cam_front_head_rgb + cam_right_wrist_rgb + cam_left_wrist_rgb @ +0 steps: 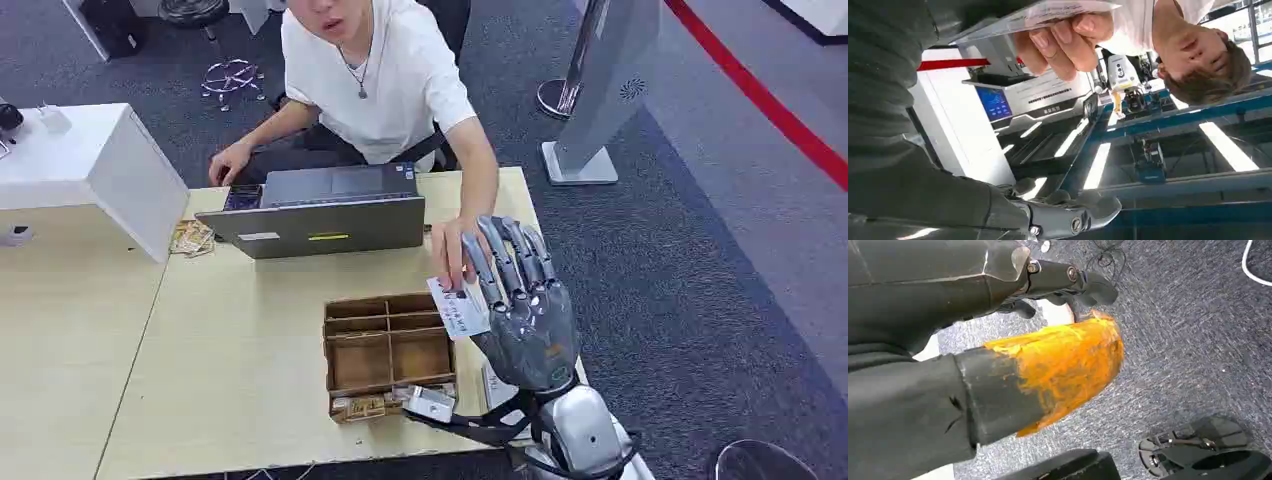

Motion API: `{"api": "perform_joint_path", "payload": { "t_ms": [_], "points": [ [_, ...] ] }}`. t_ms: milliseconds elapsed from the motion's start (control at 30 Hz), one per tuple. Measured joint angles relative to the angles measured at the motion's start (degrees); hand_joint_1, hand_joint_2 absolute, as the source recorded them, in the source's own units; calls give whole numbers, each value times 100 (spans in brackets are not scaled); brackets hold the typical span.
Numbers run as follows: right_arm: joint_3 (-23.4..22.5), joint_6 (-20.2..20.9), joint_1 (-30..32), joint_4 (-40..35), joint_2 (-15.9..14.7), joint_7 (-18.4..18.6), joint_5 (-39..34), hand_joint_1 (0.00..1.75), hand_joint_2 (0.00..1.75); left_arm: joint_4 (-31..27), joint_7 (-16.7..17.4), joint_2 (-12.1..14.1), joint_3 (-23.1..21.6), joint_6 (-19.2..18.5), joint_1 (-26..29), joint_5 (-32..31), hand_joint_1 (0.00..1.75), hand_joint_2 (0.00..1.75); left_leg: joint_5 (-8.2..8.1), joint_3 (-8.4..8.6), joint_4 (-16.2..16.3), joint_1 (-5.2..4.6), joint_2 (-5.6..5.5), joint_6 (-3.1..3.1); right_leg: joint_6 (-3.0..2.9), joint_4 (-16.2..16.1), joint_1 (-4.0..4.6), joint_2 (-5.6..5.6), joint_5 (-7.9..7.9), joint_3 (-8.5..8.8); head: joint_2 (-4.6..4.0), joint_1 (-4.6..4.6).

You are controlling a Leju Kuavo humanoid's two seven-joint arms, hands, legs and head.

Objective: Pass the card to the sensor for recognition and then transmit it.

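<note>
Not holding card (459,307) | right hand (522,310) | wrist: person's fingers (1060,42) gripping it

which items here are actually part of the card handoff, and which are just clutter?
Part of the job:
- card, at the right hand
- person's hand, fingers on the card

Lying about:
- laptop
- wooden organizer tray
- white box
- left hand, hanging over the carpet
</note>
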Motion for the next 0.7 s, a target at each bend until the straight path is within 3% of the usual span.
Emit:
{"api": "perform_joint_path", "payload": {
  "t_ms": [200, 233, 267, 333, 700],
  "points": [
    [55, -2, -5, -7, 0, 217, 103, 0, 175, 0, 2, -2, -4, 0, -4, 0, 0, 0, 0, 1, 0, 0, 0, 0, 0, 0, 0, 0, 0, 0, 0, 0],
    [66, -2, -6, -11, 0, 247, 109, 30, 175, 0, 2, -2, -4, 0, -6, 0, 0, 0, 0, 1, 0, 0, 0, 0, 0, 0, 0, 0, 0, 0, 0, 0],
    [79, -2, -9, -13, 0, 278, 109, 148, 175, 0, 2, -4, -4, 0, -8, 0, 0, 0, 0, 1, 0, 0, 0, 0, 0, 0, 0, 0, 0, 0, 0, 0],
    [90, -2, -10, -20, 0, 304, 90, 169, 175, 0, -4, -7, -7, 0, -14, 2, 0, 0, 0, 1, 0, 0, 0, 0, 0, 0, 0, 0, 0, 0, 0, 0],
    [90, -4, 43, -267, 46, 39, -212, 175, 175, 0, -2, -9, -46, -4, -37, -15, 0, 0, 0, 1, 0, 0, 0, 0, 0, 0, 0, 0, 0, -1, 0, 0]
  ]
}}
